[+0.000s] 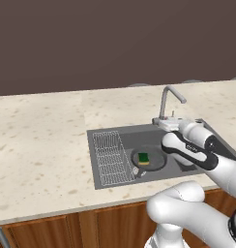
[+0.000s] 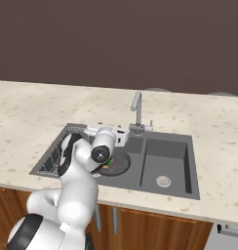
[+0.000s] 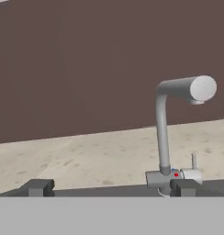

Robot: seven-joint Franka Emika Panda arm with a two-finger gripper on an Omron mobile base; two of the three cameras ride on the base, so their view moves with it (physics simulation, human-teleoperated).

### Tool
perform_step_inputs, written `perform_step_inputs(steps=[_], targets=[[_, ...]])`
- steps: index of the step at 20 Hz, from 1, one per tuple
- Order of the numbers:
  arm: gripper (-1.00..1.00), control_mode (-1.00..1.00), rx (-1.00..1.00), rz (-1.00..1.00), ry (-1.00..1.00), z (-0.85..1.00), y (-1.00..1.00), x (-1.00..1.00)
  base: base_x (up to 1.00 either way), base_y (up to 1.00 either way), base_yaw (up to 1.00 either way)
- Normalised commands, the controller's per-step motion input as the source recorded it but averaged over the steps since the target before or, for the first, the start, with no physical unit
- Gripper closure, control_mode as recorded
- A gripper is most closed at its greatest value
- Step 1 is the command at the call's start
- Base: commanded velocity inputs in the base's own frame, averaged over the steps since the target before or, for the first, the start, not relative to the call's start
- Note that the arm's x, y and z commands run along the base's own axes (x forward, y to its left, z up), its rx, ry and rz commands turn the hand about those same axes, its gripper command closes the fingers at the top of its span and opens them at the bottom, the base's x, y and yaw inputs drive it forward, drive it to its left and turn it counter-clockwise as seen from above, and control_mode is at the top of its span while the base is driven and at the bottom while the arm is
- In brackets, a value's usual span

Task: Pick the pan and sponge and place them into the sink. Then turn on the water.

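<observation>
The dark round pan [image 1: 151, 161] lies in the left basin of the sink [image 1: 185, 170], with the green and yellow sponge [image 1: 143, 158] on it. From the right base view the pan [image 2: 119, 165] and a green sliver of the sponge [image 2: 108, 160] peek out beside my arm in the sink [image 2: 140, 188]. My gripper [image 1: 169, 124] [image 2: 125, 138] hovers over the sink's back edge, facing the faucet [image 1: 164, 101] [image 2: 136, 110]. In the hand view my gripper [image 3: 110, 188] is open and holds nothing; the faucet [image 3: 162, 133] and its small lever [image 3: 194, 161] stand just ahead. The water is out of view.
A wire rack [image 1: 110, 157] fills the sink's left end. The right basin has a round drain [image 2: 163, 181]. Speckled beige counter [image 1: 42, 140] surrounds the sink, a dark wall [image 3: 86, 59] rises behind it, and wooden cabinet fronts [image 1: 66, 230] run below.
</observation>
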Motion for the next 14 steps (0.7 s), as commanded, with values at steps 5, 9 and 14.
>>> perform_step_inputs(steps=[5, 9, 14], targets=[[-1.0, -1.0, 0.0, 0.0, 0.0, 0.09, -0.25, -0.07, 0.0, 0.0, 0.0], [-1.0, -1.0, -0.01, 0.0, 0.0, 0.02, -0.24, -0.03, 0.0, 0.0, 0.0], [-1.0, -1.0, -0.02, 0.0, 0.0, 0.02, -0.29, 0.09, 0.0, 0.0, 0.0]])
